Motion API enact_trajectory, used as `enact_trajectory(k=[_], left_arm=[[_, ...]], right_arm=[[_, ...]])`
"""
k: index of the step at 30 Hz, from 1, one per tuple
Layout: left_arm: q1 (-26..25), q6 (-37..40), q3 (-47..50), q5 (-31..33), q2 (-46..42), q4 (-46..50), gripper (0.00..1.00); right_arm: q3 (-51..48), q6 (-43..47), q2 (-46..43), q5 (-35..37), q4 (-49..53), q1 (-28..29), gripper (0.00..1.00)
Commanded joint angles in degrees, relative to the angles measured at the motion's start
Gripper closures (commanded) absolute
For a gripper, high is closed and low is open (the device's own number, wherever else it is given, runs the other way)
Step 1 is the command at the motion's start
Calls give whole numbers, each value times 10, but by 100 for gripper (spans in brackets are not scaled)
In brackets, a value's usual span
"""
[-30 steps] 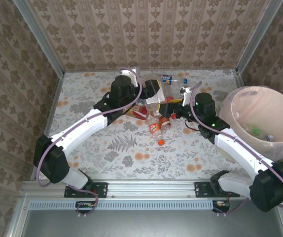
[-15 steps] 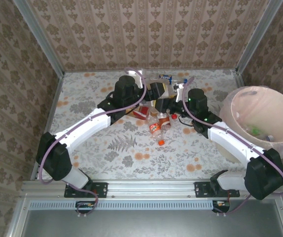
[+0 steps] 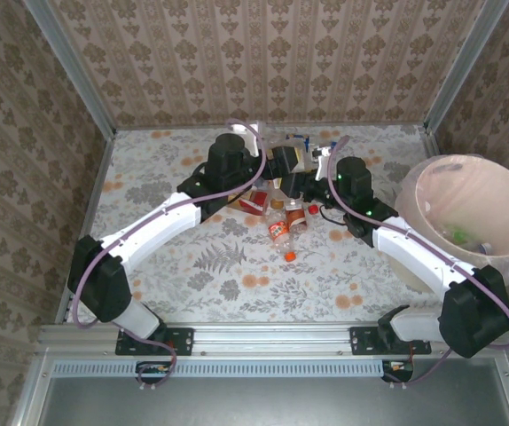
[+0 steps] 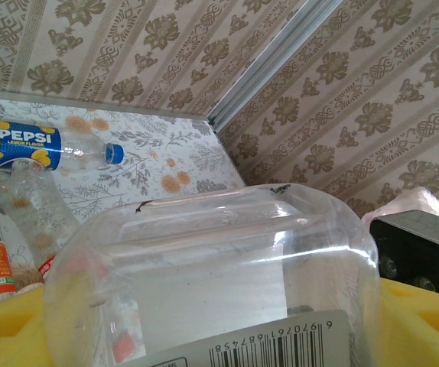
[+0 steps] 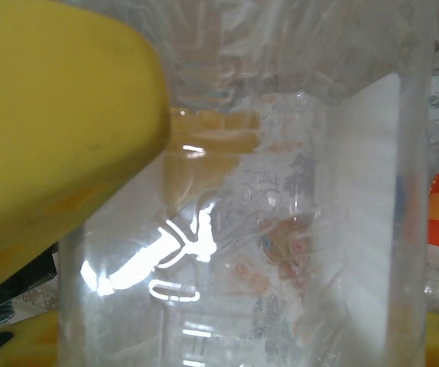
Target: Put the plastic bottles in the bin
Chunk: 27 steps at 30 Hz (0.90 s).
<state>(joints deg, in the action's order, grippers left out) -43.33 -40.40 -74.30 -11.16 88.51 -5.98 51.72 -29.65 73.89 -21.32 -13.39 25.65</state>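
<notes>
Left gripper point(image 4: 212, 336) clamps a barcoded bottle point(image 4: 219, 252) near a PEPSI LEMON FLAVOR bottle point(image 4: 28, 145); right gripper's point(image 5: 235, 252) jaws unclear.

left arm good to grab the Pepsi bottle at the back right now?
Probably not yet. The left gripper is shut on a clear bottle, so its jaws are taken. The Pepsi bottle lies close ahead, uncovered, so reach looks fine once that load is released.
</notes>
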Motion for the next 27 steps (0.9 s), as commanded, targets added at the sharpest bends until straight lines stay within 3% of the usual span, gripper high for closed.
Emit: enact_trajectory(k=[1,6,16,27], left_arm=[[-2,5,-29,-30,0,-3,23],[2,59,-74,-39,-11,72,0],[16,47,6,67,-77,53,0],[33,-3,19,193,-86,166,0]], right_arm=[[6,14,-7,7,-4,2,54],[20,28,-15,39,47,0,55],[37,39,-33,114,127,-22,58],[113,84,-81,139,238,-92,59]])
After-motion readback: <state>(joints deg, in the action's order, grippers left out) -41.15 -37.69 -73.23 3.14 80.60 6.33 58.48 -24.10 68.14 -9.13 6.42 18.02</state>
